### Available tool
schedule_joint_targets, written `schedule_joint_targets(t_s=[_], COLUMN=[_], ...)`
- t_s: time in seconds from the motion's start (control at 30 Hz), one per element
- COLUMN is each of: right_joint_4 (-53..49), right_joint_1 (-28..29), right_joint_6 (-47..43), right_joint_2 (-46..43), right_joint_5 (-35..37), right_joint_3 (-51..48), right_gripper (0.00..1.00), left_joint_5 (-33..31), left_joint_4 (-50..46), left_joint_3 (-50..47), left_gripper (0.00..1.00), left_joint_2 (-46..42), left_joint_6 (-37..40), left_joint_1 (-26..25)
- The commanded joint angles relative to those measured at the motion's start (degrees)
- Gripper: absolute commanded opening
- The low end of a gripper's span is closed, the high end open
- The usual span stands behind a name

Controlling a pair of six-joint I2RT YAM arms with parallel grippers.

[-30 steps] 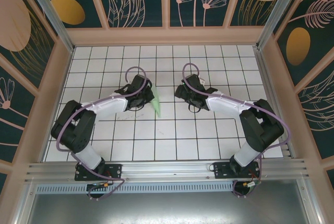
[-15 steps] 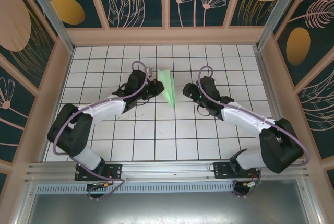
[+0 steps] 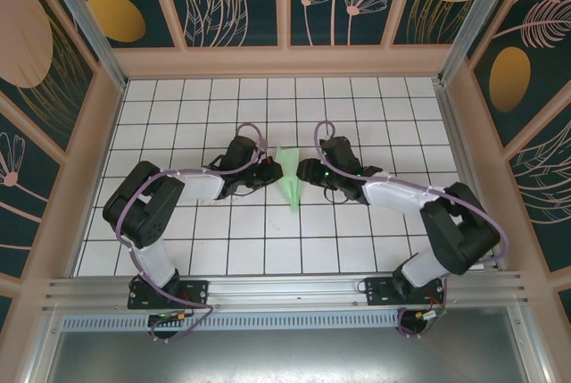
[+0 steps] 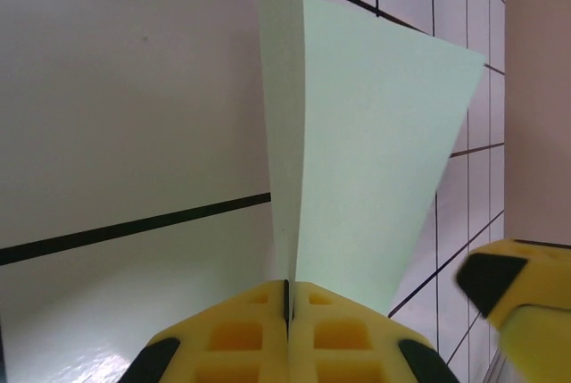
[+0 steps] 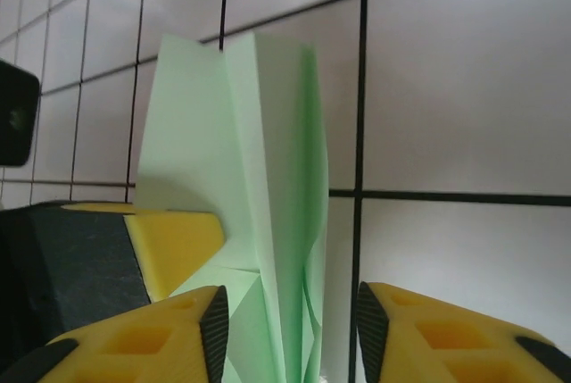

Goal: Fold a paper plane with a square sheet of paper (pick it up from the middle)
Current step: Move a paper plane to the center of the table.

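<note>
My left gripper (image 4: 287, 289) pinches the plane (image 4: 357, 151) by its edge, my right gripper (image 5: 293, 312) straddles its folds half-wide, open tiles (image 3: 357, 240) around.

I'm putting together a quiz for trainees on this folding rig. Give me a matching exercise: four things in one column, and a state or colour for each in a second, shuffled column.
Things
1. left gripper
2. right gripper
3. paper plane
4. table

States
A. white tiles with black grid lines
B. jaws apart, the plane between them
C. shut on the plane
D. pale green, creased, between the two arms

Pairs: 1-C, 2-B, 3-D, 4-A
</note>
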Motion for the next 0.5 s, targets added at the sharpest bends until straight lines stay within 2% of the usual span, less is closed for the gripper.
schedule_joint_targets(t_s=[0.0,0.27,0.47], right_joint_4=[0.1,-0.8,-2.3], right_joint_1=[0.7,1.6,1.8], right_joint_6=[-2.2,-3.2,-3.1], right_joint_2=[3.0,6.8,9.3], right_joint_5=[-2.8,-3.2,-3.3], right_joint_3=[3.2,6.5,7.4], right_gripper=[0.43,0.33,0.34], left_joint_5=[-0.4,-1.2,-1.5], left_joint_4=[1.7,1.3,1.4], left_joint_3=[-1.1,-1.8,-2.2], left_gripper=[0.00,0.00,0.00], left_joint_2=[0.9,2.0,2.4], left_joint_6=[0.5,0.6,0.5], left_joint_1=[0.3,0.4,0.6])
